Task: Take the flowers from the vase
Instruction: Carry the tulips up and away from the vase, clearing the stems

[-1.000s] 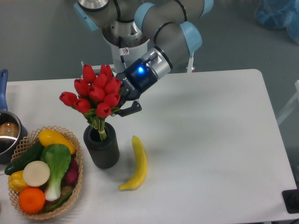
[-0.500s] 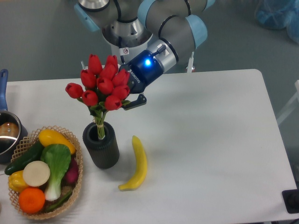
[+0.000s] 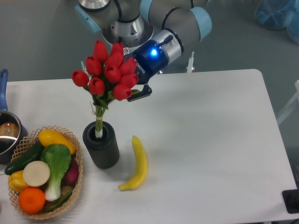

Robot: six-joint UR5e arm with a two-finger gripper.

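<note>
The flowers [image 3: 107, 72], a bunch of red tulip buds with green leaves and tied stems, are lifted; the stem ends still reach just into the mouth of the vase [image 3: 101, 150]. The vase is a short dark ribbed cylinder standing on the white table at the left. My gripper [image 3: 131, 91] comes in from the upper right and is shut on the flowers at the right side of the bunch. Most of its fingers are hidden behind the buds; one dark fingertip [image 3: 141, 93] shows.
A yellow banana [image 3: 136, 163] lies right of the vase. A woven basket [image 3: 77, 186] of vegetables and fruit stands at the front left. A metal pot [image 3: 8, 135] with a blue handle sits at the left edge. The robot base [image 3: 124, 32] stands behind the table.
My gripper has risen and moved slightly right with the flowers. The stems have slid up out of the vase until only their ends are in its mouth.
</note>
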